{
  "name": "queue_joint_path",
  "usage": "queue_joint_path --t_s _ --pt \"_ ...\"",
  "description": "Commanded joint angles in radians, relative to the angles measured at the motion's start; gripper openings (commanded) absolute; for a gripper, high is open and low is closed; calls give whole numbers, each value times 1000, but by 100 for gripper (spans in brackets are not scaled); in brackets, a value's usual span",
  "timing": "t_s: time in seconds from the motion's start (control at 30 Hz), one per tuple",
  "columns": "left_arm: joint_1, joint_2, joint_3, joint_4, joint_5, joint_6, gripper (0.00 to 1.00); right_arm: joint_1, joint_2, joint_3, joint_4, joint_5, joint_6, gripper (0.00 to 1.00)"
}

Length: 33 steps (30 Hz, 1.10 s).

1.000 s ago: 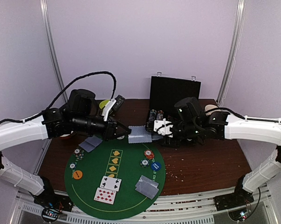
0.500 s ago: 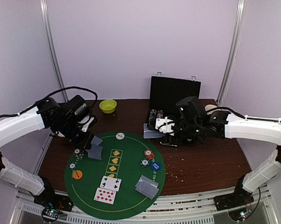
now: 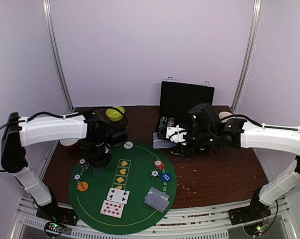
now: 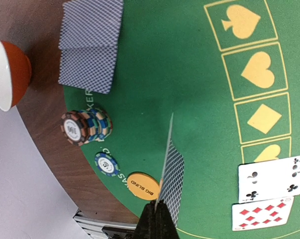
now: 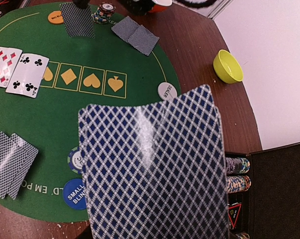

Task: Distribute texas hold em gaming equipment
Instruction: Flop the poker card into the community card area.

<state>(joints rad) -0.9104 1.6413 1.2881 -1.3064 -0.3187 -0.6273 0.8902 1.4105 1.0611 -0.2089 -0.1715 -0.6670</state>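
Note:
My left gripper (image 3: 98, 164) hangs over the left part of the round green mat (image 3: 135, 219), shut on one blue-backed card (image 4: 170, 174) seen edge-on above the felt; its fingertips (image 4: 158, 214) pinch the card's top edge. Under it lie the orange big blind button (image 4: 142, 185), a single chip (image 4: 106, 164), a chip stack (image 4: 87, 127) and two face-down cards (image 4: 90, 45). My right gripper (image 3: 168, 140) holds the card deck (image 5: 152, 164) at the mat's far right edge. The four of clubs (image 3: 118, 195) and a diamonds card (image 3: 112, 209) lie face up.
An open black case (image 3: 186, 102) with chip rows (image 3: 164, 123) stands behind the right gripper. The lime bowl (image 3: 116, 113) and an orange-and-white cup (image 4: 8, 74) sit off the mat. The dealer button (image 3: 128, 145), small blind button (image 3: 165, 177), chips (image 3: 159, 164) and another face-down pair (image 3: 156, 199) lie on the mat.
My left arm swung from the deck back to the left, then out over the mat's left part, holding a card. The right gripper and deck have barely moved.

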Motion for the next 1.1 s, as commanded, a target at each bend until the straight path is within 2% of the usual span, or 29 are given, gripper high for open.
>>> queue_joint_path --t_s 0.0,0.13,0.4,0.73,0.77,0.8,0.93,1.07 --pt "-29 78 27 58 25 12 0 -4 -22 -6 8 -22 13 48" --pt "-31 141 55 130 73 49 0 -5 -22 -9 9 -26 15 48" --pt "-33 188 25 352 319 98 0 -5 -34 -20 4 -22 20 48" --pt "-33 231 -2 477 437 93 0 -4 -28 -24 8 -23 23 48" --pt "-33 233 -1 487 447 93 3 -4 -30 -25 8 -23 24 48" --pt "-33 233 0 495 458 95 14 -4 -30 -25 8 -23 23 48" --pt "-32 219 13 532 509 106 38 -4 -33 -31 6 -20 24 48" --pt "-1 159 8 584 578 121 40 -4 -33 -32 6 -20 24 48"
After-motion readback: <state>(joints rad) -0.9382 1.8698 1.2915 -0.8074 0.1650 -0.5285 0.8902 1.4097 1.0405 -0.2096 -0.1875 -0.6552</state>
